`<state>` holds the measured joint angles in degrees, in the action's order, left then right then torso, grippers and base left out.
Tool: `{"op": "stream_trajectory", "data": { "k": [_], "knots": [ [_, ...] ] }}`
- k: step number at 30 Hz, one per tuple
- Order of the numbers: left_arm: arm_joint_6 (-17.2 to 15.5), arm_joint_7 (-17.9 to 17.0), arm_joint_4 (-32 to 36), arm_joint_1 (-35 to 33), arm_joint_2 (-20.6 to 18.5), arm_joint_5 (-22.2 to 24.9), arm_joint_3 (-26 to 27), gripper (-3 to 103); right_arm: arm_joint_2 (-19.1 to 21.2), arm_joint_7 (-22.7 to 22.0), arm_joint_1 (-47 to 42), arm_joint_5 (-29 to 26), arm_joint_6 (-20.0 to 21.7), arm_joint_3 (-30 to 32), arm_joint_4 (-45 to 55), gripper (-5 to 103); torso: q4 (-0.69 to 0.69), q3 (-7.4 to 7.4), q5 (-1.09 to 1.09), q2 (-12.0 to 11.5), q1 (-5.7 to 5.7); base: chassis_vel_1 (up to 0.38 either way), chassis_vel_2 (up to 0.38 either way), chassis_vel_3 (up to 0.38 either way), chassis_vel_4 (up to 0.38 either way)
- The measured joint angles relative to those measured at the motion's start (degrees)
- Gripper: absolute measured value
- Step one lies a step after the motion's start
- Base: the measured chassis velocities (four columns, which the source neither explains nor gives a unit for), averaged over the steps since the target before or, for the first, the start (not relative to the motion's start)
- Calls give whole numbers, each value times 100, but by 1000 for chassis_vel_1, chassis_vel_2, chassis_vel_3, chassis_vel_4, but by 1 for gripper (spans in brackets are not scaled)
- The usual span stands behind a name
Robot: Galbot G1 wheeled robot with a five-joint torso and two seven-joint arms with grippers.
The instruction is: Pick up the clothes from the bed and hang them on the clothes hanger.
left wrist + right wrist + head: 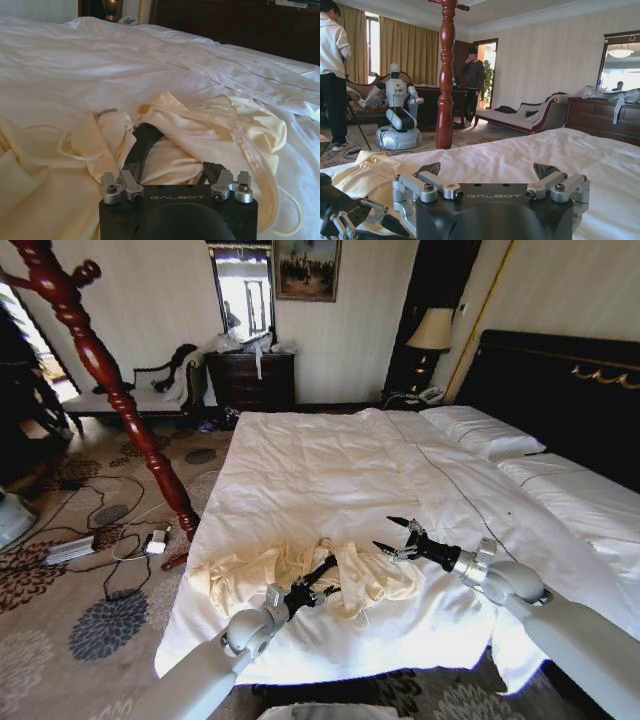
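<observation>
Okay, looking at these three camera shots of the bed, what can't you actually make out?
- Clothes hanger: left wrist view, mostly buried in folds of the cream garment; its hook is hidden.
- Left gripper: head view, fingertips sunk in cloth, grip unclear.
- Garment's shape: head view, too crumpled to tell sleeves.
- Right gripper: open above the bed.

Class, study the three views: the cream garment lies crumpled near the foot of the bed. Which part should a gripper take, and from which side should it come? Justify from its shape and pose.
Probably the raised fold at the middle of the clothes, taken from above. There the cloth bunches into a ridge standing off the bed, so fingers can close around it without catching the sheet. The flat spread part towards the robot's left offers less. The left gripper is already at that bunch; the right gripper hovers open beside it.
</observation>
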<state>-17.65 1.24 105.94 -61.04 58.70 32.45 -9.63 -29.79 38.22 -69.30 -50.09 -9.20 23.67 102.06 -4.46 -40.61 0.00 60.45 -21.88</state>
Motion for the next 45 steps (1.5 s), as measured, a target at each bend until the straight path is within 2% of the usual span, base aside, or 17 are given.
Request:
{"op": "stream_trajectory", "data": {
  "k": [6, 14, 20, 24, 27, 28, 29, 31, 33, 37, 39, 42, 43, 45],
  "knots": [
    [-54, -23, -487, 120, 146, -18, 66, 72, 12, 14, -10, 11, -22, -3, 2, 100, -1, 0, 0, 0, 0, 0, 0, 0, 0],
    [-77, -24, -613, 284, 105, 99, 169, 72, 21, 42, -13, 34, -76, -2, -40, 100, 0, 0, 0, 0, 0, 0, 0, 0, 0],
    [-168, -24, -712, 455, 99, 193, -99, 70, 2, 48, 21, 50, -84, -41, -52, 100, -1, 0, 0, 0, 0, 0, 0, 0, 0],
    [-208, -39, -735, 469, 124, 58, -327, 68, -6, 48, 7, 71, -91, -50, -51, 100, 0, 0, 0, 0, 0, 0, 0, 0, 0],
    [-239, -103, -790, 462, 170, -108, -452, 60, -9, 48, -9, 82, -101, -50, -50, 100, 0, 0, 0, 1, 0, 0, 0, 0, 0],
    [-253, -133, -803, 453, 190, -119, -461, 55, -9, 48, -13, 86, -104, -50, -50, 100, 0, 1, 0, 1, 0, 0, 0, 0, 0],
    [-253, -133, -803, 453, 190, -119, -461, 55, -9, 48, -13, 86, -104, -50, -50, 100, 0, 1, 0, 1, 0, 0, 0, 0, 0],
    [-278, -207, -834, 438, 235, -125, -437, 43, -9, 48, -16, 94, -106, -50, -50, 100, -1, 1, 0, 1, 1, 0, 0, 0, 0],
    [-283, -228, -842, 434, 245, -126, -417, 43, -8, 48, -16, 99, -107, -50, -50, 100, -1, 1, 0, 0, 0, 0, 0, 0, 0],
    [-252, -255, -733, 399, 209, -375, -321, 23, -5, -18, -15, 163, -114, -106, -66, 100, -2, 0, -1, 0, 0, 0, 0, 0, 0],
    [-208, -249, -681, 381, 178, -480, -298, 20, -5, -74, -15, 185, -114, -131, -70, 100, -2, 0, -1, 0, 0, 0, 0, 0, 0],
    [26, -140, -612, 306, 61, -1025, -226, 20, -17, -255, 3, 255, -107, -216, -137, 100, -1, 0, -1, 0, 0, 0, 0, 0, 0],
    [26, -140, -612, 306, 61, -1025, -226, 20, -17, -255, 3, 255, -107, -216, -137, 100, -1, 0, -1, 0, 0, 0, 0, 0, 0],
    [176, -61, -620, 241, 7, -1357, -191, 20, -45, -293, 59, 320, -96, -255, -254, 100, 0, 0, -1, 0, 0, 0, 0, 0, 0]
  ]
}}
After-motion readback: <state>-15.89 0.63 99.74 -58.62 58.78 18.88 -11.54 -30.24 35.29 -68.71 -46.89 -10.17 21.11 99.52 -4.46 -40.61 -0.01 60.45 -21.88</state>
